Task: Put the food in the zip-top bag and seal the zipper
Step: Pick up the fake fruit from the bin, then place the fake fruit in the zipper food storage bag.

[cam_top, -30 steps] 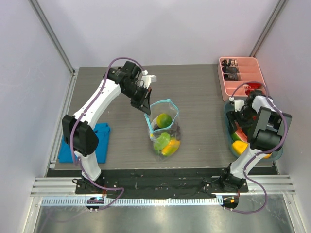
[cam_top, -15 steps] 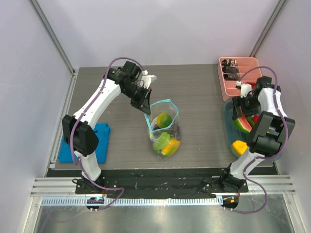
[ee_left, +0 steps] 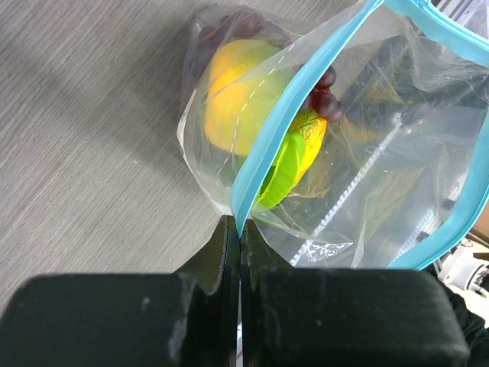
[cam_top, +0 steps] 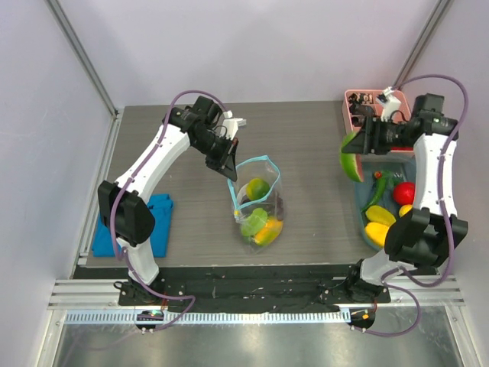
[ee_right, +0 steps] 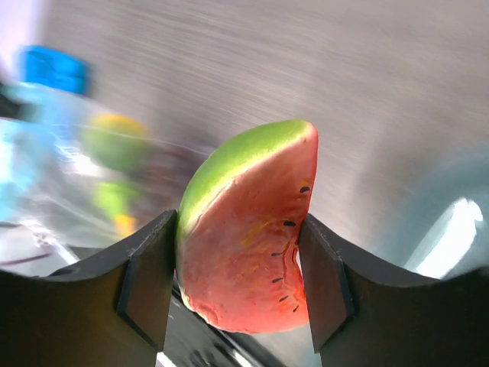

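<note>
The clear zip-top bag (cam_top: 258, 202) stands open mid-table, its teal zipper (cam_top: 263, 160) along the mouth. Inside it are a green fruit (cam_top: 258, 188), a yellow one (ee_left: 233, 107) and purple grapes (ee_left: 325, 95). My left gripper (cam_top: 229, 170) is shut on the bag's teal rim (ee_left: 263, 164) and holds the mouth up. My right gripper (cam_top: 353, 153) is shut on the red watermelon slice (ee_right: 248, 229), held in the air to the right of the bag, left of the blue bowl (cam_top: 364, 208). Yellow, red and green fruits (cam_top: 380, 229) lie in that bowl.
A pink tray (cam_top: 401, 101) with small dark and red items sits at the back right, under my right arm. A blue cloth (cam_top: 151, 222) lies at the left edge by the left arm's base.
My right gripper has lifted the watermelon slice out of the blue bowl and swung it up and left towards the bag. The left gripper and the bag have not moved.
</note>
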Robot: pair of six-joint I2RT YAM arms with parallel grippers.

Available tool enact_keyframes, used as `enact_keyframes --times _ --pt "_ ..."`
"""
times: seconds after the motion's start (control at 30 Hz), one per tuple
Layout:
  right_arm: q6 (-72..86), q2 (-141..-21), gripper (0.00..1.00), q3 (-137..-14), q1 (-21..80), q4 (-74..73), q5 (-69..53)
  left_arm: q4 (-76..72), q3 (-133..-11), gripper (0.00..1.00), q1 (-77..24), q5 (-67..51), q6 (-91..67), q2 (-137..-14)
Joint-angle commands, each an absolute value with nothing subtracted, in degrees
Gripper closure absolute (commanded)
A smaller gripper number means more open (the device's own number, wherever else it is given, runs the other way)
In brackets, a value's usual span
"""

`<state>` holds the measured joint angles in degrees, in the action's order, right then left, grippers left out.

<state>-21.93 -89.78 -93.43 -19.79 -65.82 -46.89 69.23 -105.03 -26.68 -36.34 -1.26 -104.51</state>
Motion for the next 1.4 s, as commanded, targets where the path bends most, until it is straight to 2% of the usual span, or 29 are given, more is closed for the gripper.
enact_keyframes --times 0.0,0.03,0.07,0.17,0.2,0.33,0.47,0.67,0.8,0.87,1.0,1.1,1.23,1.37 --pt "-3.91 -80.26 0.91 -91.34 -9.25 -48.40 -60.46 68.38 -106.79 1.00 -26.98 -38.84 -1.76 -103.45" --pt "7.36 -75.02 0.92 -85.58 -7.31 -40.94 -60.12 68.47 -106.96 1.00 -26.98 -38.85 -1.76 -103.53" --pt "12.69 -72.62 0.93 -82.21 -5.47 -24.42 -59.25 68.47 -106.96 1.00 -26.98 -39.02 -1.93 -103.62" --pt "24.66 -66.98 0.94 -74.54 4.62 -4.02 -53.80 67.85 -106.53 1.00 -26.98 -39.20 -2.11 -103.19" --pt "24.52 -67.23 0.95 -74.97 10.14 -4.04 -51.53 67.42 -106.18 1.00 -26.98 -39.29 -2.37 -103.01" --pt "24.86 -70.13 0.99 -77.78 21.15 -5.63 -40.98 66.62 -105.47 1.00 -26.98 -39.46 -2.81 -102.66" --pt "36.63 -70.66 0.99 -73.83 26.27 6.56 -30.36 66.36 -105.38 1.00 -26.98 -39.99 -3.16 -102.39" --pt "36.74 -71.98 0.99 -70.85 35.58 1.85 -19.96 65.39 -105.47 1.00 -26.98 -40.17 -3.87 -101.87" --pt "37.35 -71.19 0.98 -66.98 38.32 0.36 -15.31 65.48 -105.56 1.00 -26.98 -40.25 -3.78 -101.60" --pt "37.62 -70.49 0.95 -66.18 39.19 -3.07 -13.46 65.57 -105.64 1.00 -26.98 -40.08 -3.52 -101.43" --pt "35.43 -68.82 0.82 -65.22 40.69 -7.29 -9.32 65.57 -105.64 1.00 -26.98 -39.90 -3.43 -101.16" --pt "29.47 -66.98 0.79 -65.13 42.18 -9.58 -6.68 65.57 -105.56 1.00 -26.98 -39.82 -3.34 -100.99" --pt "12.79 -64.52 0.86 -64.78 46.31 -12.30 -1.33 65.65 -105.73 1.00 -26.98 -39.64 -3.25 -100.90" --pt "2.23 -64.86 0.85 -64.69 47.55 -16.77 -0.35 65.92 -106.08 1.00 -26.98 -39.46 -3.08 -101.16"
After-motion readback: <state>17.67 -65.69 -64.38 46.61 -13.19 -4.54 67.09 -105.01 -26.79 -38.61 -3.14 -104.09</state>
